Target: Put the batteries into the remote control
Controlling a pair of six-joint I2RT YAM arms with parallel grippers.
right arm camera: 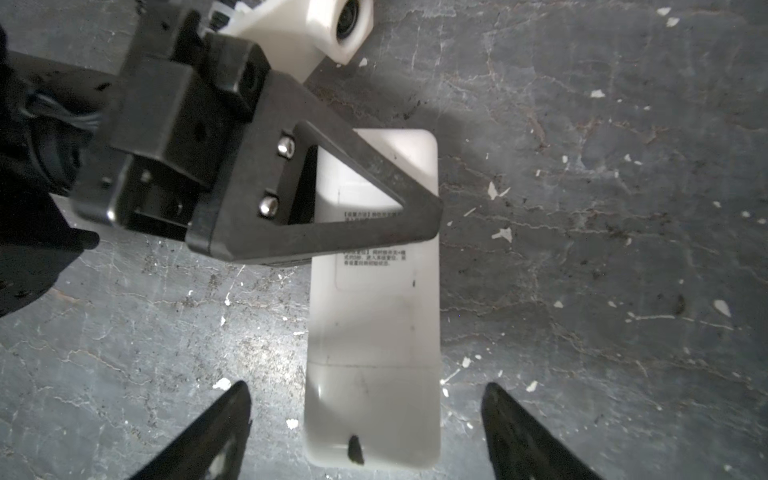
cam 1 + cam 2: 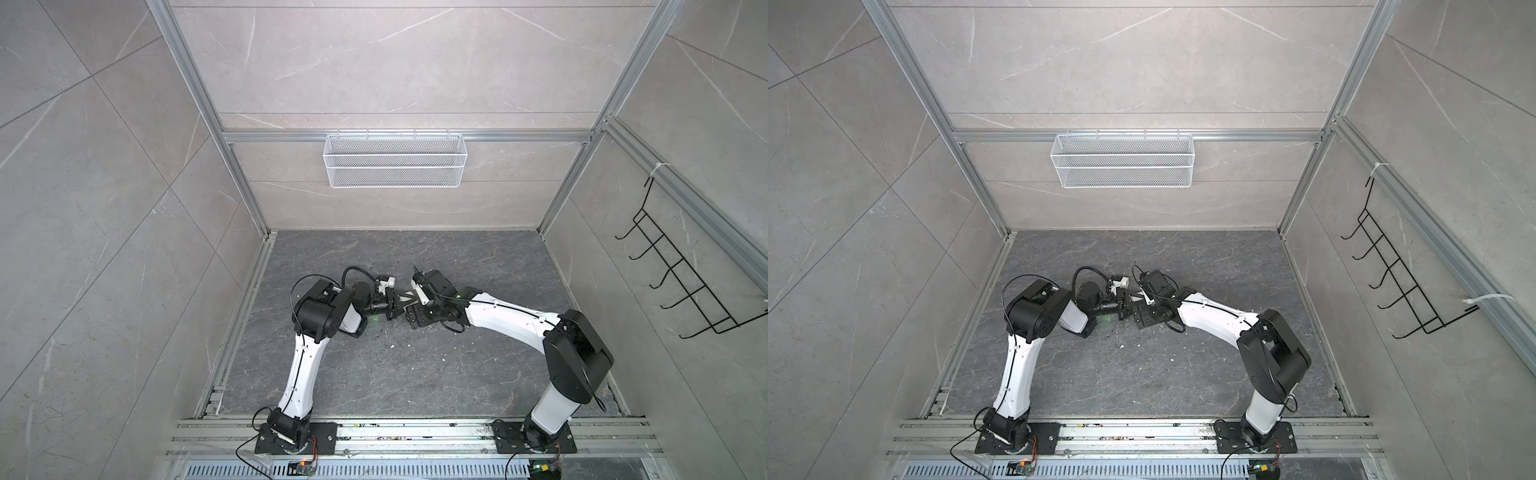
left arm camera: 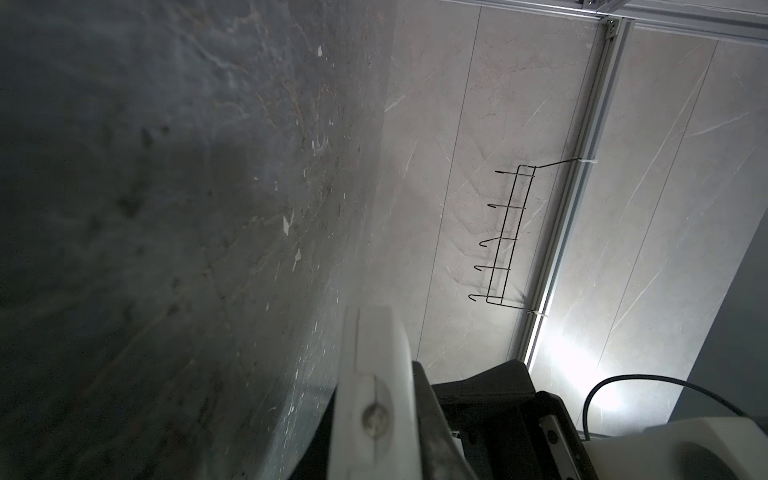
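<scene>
The white remote control [image 1: 374, 324] is held back up above the dark floor, with small printed text on its back. My left gripper [image 1: 365, 216] is shut on its far part, with one black triangular finger [image 1: 374, 166] across the back. The remote's white edge [image 3: 374, 374] fills the left wrist view between that gripper's fingers. My right gripper [image 1: 368, 385] is open, and its two fingertips straddle the remote's near end without touching it. In both top views the two grippers meet at mid-floor, where only a sliver of the remote [image 2: 406, 297] [image 2: 1136, 297] shows. The batteries are out of view.
White specks [image 1: 503, 235] are scattered over the floor. A white mesh basket [image 2: 395, 160] hangs on the back wall and a black hook rack [image 2: 681, 286] on the right wall. The left wrist camera housing [image 1: 332, 25] sits just beyond the remote.
</scene>
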